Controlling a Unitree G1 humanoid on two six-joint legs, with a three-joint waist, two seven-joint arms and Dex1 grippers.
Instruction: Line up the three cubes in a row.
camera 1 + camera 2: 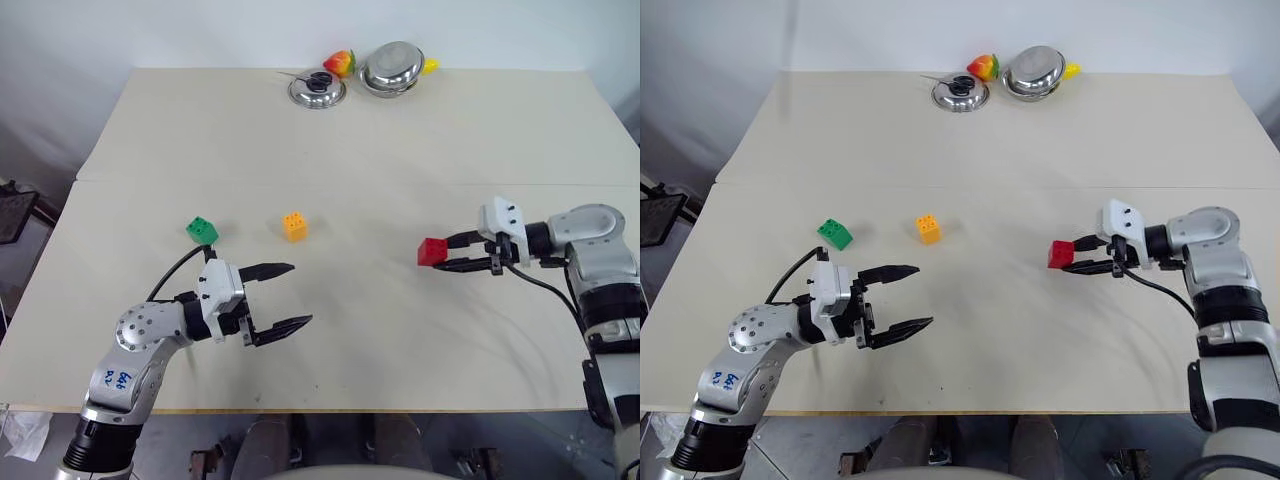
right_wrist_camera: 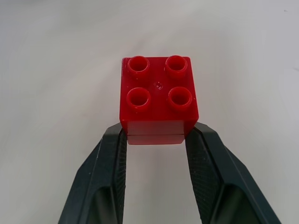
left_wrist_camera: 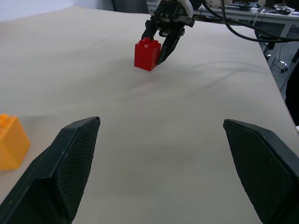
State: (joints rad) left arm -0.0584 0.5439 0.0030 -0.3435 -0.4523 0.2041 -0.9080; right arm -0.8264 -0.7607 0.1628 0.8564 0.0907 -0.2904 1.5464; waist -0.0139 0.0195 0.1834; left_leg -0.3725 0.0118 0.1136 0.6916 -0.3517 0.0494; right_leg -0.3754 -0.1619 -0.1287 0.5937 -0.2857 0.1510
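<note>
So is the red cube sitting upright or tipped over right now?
Upright. The red cube shows its four studs facing up, and the right gripper has its fingertips pressed against two opposite sides.

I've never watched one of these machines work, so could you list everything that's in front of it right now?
Table: one, beige, under everything.
Green cube: one, near side, left.
Orange-yellow cube: one, right of the green cube.
Red cube: one, right side, between the right gripper's fingertips.
Steel bowl and lid: one each, silver, far edge.
Toy fruit: one, red-yellow, left of the bowl.
Left gripper: black fingers, wide open, holding nothing.
Right gripper: black fingers, closed on the red cube.
</note>
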